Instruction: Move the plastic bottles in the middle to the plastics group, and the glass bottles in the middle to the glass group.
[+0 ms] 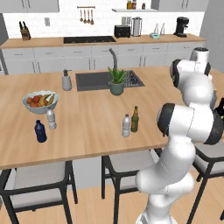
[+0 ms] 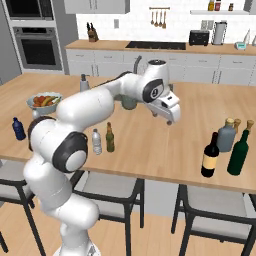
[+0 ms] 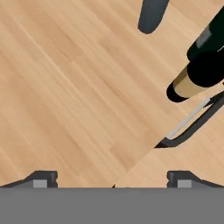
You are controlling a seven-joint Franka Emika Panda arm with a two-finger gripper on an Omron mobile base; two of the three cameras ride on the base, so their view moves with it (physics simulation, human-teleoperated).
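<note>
The end effector (image 2: 167, 114) hangs empty above bare tabletop (image 2: 165, 145), its jaws spread wide and pointing down; from the hand view the two finger tips (image 3: 41, 178) stand far apart over the tabletop's edge, with the dark wine bottle (image 3: 199, 76) up and to the right of them. That wine bottle (image 2: 210, 156), dark with a cream label, stands at the near edge of the tabletop, just beside a green bottle (image 2: 238, 153) and in front of the stout grey-blue bottle (image 2: 226, 136), so it appears to sit already with the glass group. What seems left lies on the far side of the arm from the wine bottle: the small clear water bottle (image 2: 96, 142) and the slim olive-brown beer bottle (image 2: 109, 138), standing upright just beside each other, still in the middle. Beyond them, well apart from the wine bottle, the navy-blue bottle (image 1: 40, 131) and a second clear bottle (image 1: 51, 119) stand below the fruit bowl (image 1: 40, 101). The next reach probably wants the end effector lifted clear of the wine bottle's neck first, then brought level onto one bottle of the close pair, approaching from the open side so the neighbour is not knocked.
</note>
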